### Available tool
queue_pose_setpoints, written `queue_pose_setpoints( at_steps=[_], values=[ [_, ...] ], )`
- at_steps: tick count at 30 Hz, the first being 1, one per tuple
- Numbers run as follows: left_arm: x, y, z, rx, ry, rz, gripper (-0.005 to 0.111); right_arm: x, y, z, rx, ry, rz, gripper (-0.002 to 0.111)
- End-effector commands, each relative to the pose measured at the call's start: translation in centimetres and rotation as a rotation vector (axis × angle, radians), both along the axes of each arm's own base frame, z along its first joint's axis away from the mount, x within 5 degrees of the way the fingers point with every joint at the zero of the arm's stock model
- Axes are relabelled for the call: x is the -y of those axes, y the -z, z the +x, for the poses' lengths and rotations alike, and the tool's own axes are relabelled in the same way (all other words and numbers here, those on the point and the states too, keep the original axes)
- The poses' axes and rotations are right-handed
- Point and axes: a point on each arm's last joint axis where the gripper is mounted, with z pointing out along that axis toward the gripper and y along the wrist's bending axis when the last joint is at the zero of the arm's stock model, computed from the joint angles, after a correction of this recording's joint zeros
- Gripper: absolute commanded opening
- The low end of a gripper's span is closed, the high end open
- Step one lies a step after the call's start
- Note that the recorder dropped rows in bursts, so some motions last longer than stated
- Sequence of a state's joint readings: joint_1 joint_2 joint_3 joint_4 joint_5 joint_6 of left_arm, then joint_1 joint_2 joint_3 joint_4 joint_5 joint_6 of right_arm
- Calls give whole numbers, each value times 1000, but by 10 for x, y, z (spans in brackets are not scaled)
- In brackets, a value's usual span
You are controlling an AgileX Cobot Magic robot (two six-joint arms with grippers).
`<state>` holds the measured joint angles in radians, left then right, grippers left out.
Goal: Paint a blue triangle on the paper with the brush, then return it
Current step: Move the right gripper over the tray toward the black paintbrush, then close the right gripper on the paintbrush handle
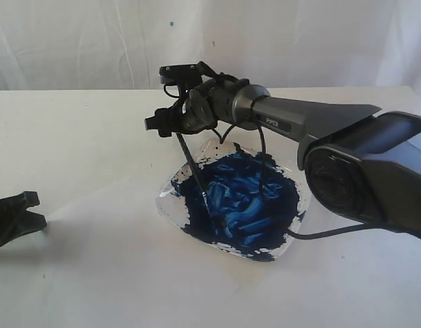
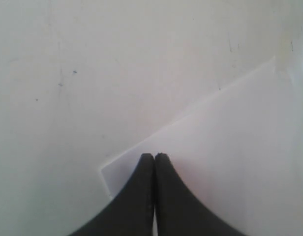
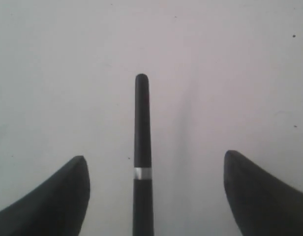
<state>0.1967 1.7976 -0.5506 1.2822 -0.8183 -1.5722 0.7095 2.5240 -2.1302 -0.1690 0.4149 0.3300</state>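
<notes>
The brush (image 1: 195, 178) leans in a clear plate (image 1: 167, 199) with its bristle end buried in dark-blue paint. My right gripper (image 1: 168, 121) hovers at the top of the black handle. In the right wrist view that gripper (image 3: 155, 155) is open, and the handle (image 3: 142, 123) with its silver ring stands between the jaws, touching neither finger. My left gripper (image 2: 154, 155) is shut and empty over a corner of the white paper (image 2: 230, 147). It also shows at the left edge of the exterior view (image 1: 34, 209). The paper (image 1: 115, 273) lies to the left of the plate. The blue triangle is out of view.
The blue paint (image 1: 241, 201) fills most of the plate and smears over its rim. The right arm (image 1: 361, 164) reaches in from the right above the plate, with a cable (image 1: 262, 154) hanging over the paint. A white backdrop hangs behind the white table (image 1: 74, 123).
</notes>
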Motion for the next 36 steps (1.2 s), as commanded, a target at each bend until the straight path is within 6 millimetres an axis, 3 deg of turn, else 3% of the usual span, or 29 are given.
queue_pose_setpoints(
  at_steps=[1,16,25,32,36],
  values=[
    [-7,9,-3,-65,-30,92,0,-4,-9,3,25,-34,-5,66],
    [-7,9,-3,-65,-30,92,0,-1,-6,2,-13,-39,-53,58],
    [-7,9,-3,-65,-30,92,0,-4,10,3,-35,-44,-25,58],
    [-7,9,-3,-65,-30,92,0,-6,19,4,-37,-43,-12,46],
    [-7,9,-3,-65,-30,92,0,-7,18,4,-25,-45,-4,46]
  ],
)
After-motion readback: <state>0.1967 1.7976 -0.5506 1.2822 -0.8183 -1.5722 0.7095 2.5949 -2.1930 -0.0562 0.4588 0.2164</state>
